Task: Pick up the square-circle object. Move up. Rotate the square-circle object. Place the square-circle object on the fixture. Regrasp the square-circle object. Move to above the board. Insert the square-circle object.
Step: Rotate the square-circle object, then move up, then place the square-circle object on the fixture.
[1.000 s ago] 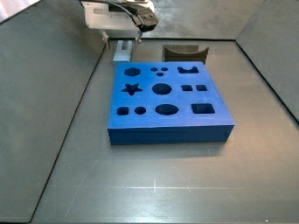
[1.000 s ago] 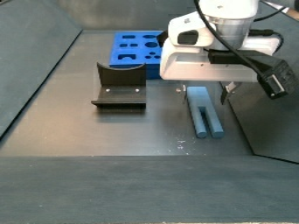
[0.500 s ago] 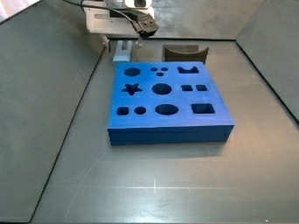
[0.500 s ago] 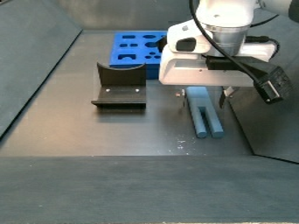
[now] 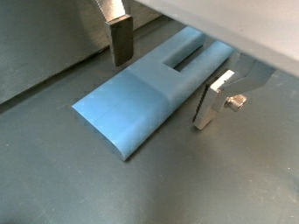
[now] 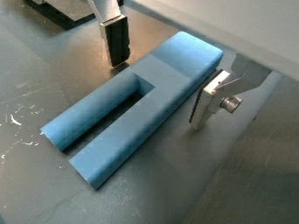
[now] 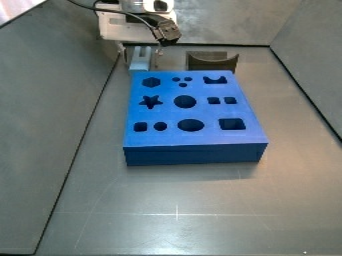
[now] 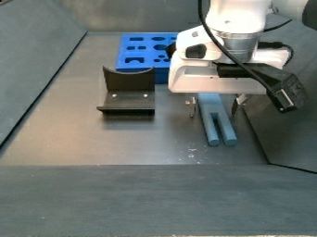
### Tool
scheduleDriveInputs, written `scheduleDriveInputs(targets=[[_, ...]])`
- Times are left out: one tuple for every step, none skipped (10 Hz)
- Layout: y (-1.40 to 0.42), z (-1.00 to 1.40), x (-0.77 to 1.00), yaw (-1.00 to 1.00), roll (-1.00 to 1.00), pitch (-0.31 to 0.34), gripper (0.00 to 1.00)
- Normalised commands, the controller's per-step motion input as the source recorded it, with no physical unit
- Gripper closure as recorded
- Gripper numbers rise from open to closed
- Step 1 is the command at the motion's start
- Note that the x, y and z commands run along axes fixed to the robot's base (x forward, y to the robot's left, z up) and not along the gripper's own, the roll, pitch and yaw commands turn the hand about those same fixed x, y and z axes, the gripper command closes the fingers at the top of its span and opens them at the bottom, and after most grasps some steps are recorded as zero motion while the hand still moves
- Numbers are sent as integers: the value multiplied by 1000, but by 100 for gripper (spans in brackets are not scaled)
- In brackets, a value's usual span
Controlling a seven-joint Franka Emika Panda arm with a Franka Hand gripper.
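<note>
End effector (image 6: 158, 80) low over square-circle object (image 6: 131, 101), fingers open astride it.
Object flat on floor near fixture (image 8: 126, 90); straddling suggests pickup grasp pending.

Lab test cell: grey walled enclosure, tool (image 8: 218, 105), fixture (image 8: 126, 90), board (image 7: 191, 118).

Matt blue-grey plastic square-circle object (image 6: 131, 103); brushed silver metal fingers (image 6: 211, 98) with dark pads on the gripper (image 6: 162, 73); smooth matt blue board (image 7: 190, 113); dull grey floor (image 8: 124, 143).
</note>
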Motion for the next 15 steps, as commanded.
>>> scheduleDriveInputs(targets=[[20, -184, 22, 7, -195, -180, 0], [22, -170, 23, 8, -196, -184, 0], [0, 0, 0, 0, 0, 0, 100], [0, 833, 0, 0, 0, 0, 100], [0, 813, -14, 0, 0, 11, 100], [3, 726, -28, -5, 10, 34, 100], [3, 577, -16, -11, 32, 64, 100], [3, 456, -12, -14, 50, 86, 100], [5, 298, -12, -17, 79, 104, 100], [4, 190, -17, -19, 102, 112, 100], [0, 1000, 0, 0, 0, 0, 100], [0, 1000, -1, 6, 4, 8, 100], [2, 1000, -9, 4, 12, 28, 100], [2, 1000, -11, 0, 18, 43, 100], [5, 1000, -14, -12, 46, 74, 100]])
